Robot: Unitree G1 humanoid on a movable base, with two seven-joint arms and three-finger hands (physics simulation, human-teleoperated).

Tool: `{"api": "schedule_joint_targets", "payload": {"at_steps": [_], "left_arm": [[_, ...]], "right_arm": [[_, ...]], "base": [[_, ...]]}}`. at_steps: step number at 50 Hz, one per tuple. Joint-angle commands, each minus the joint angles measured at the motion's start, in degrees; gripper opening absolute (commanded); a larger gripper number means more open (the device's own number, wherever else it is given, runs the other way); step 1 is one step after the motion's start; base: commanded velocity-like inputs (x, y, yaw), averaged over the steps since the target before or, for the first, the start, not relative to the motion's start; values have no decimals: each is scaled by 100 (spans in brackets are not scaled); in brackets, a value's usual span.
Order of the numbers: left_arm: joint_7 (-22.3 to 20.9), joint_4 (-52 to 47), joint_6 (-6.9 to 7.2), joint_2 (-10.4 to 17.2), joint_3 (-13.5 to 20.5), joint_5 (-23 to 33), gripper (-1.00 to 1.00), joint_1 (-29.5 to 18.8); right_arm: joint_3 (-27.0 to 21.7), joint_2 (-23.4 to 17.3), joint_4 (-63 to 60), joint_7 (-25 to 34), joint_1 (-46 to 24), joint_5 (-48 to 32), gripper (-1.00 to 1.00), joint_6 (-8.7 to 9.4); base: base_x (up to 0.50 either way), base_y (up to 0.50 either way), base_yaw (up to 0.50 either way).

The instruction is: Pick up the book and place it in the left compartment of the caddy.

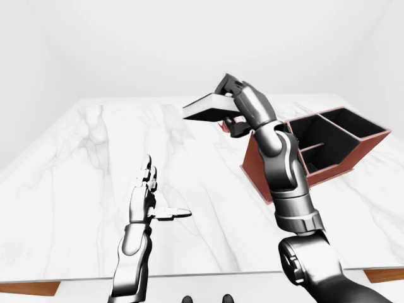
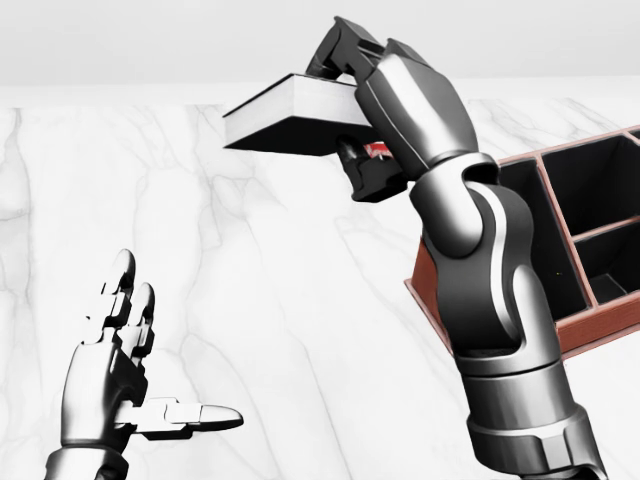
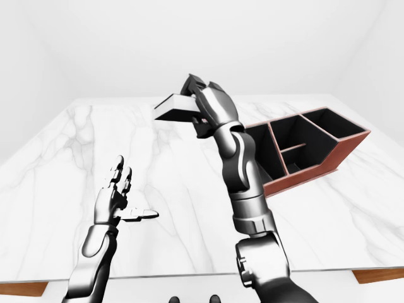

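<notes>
while right hand (image 2: 355,120) grips book (image 2: 285,115), caddy (image 1: 319,158) bare

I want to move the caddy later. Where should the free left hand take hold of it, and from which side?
Probably the caddy's left end wall, taken from above and from its left. The rim there is thin and open at the top, so fingers could hook inside the empty left compartment. The left hand is open and empty; the right hand holds the book up to the left of that end.

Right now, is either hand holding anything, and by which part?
The right hand grips the dark-covered, white-paged book by its right end, lifted off the white marble table. The left hand is open and holds nothing.
</notes>
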Motion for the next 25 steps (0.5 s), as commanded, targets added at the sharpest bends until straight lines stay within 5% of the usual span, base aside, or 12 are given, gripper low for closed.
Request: {"api": "schedule_joint_targets", "payload": {"at_steps": [1,25], "left_arm": [[7,38,-23,3,3,11,100,-7],[58,25,3,4,38,-24,100,-25]], "right_arm": [[-575,-477,-1760,-209,796,620,-100,0],[-1929,-1218,-2227,-1660,2537,2920,-100,0]], "base": [[0,0,0],[0,0,0]]}}
